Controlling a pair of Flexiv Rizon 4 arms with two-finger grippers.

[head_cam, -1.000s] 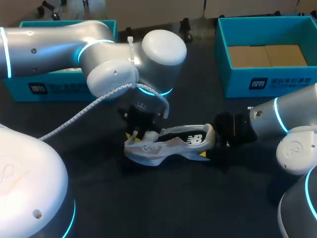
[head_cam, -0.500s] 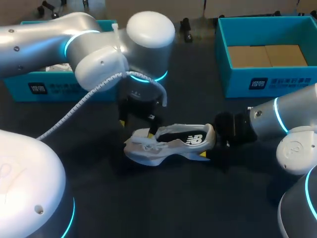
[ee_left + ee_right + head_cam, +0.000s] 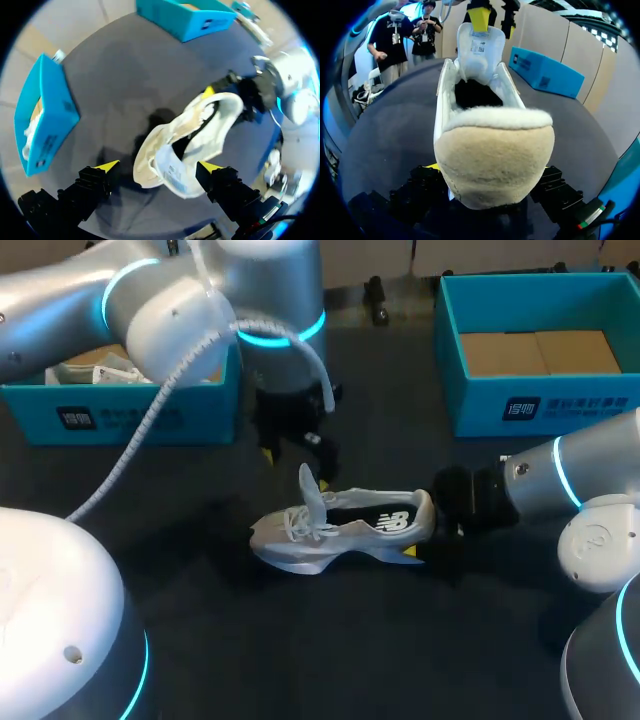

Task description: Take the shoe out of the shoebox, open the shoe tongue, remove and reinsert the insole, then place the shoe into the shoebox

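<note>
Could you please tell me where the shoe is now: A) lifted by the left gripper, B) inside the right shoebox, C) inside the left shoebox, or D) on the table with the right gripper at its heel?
D: the shoe lies on the table, the right gripper shut on its heel, and the left gripper hangs open above it.

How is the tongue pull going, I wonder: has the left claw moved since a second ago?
Yes. The left claw has drawn back from the shoe toward the left shoebox and stands open.
</note>
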